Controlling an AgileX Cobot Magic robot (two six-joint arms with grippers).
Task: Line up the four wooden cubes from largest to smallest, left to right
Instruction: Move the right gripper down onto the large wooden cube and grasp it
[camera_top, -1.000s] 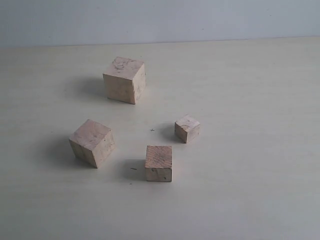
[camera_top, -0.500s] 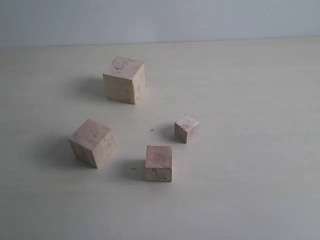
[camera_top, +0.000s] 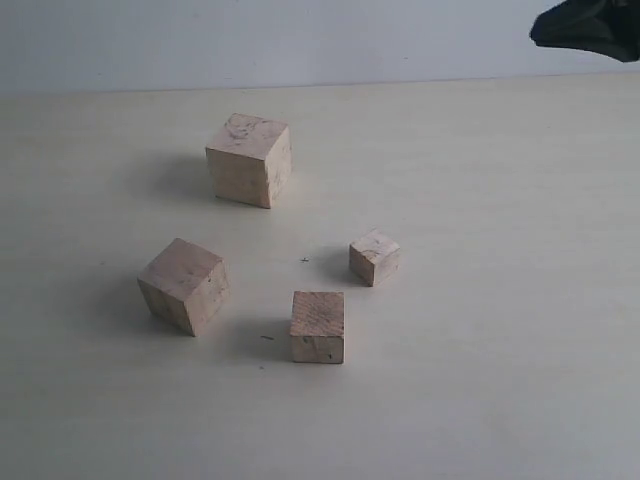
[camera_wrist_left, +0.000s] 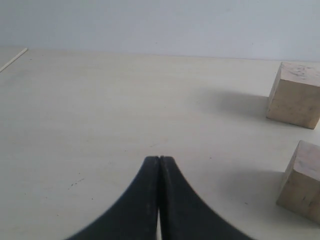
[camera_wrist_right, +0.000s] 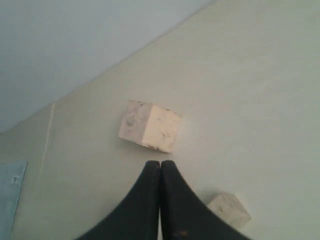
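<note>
Here, ext. view: shows no row yet. Scattered round the cluster's middle: largest cube (camera_top: 249, 158) at 11 o'clock, second cube (camera_top: 184, 285) at 8, third cube (camera_top: 318, 326) at 6, smallest cube (camera_top: 374, 257) at 3, all well apart on the table (camera_top: 500, 300). Judged at the start, w/ all four placements left to do. Left gripper (camera_wrist_left: 159, 159) and right gripper (camera_wrist_right: 160, 162): pressed shut, gripping nothing, the left visible in its wrist view only. Ext. view: just a dark bit of the right arm (camera_top: 590, 28) at 2 o'clock. Right wrist view alone: a blue cloth (camera_wrist_right: 10, 195).
</note>
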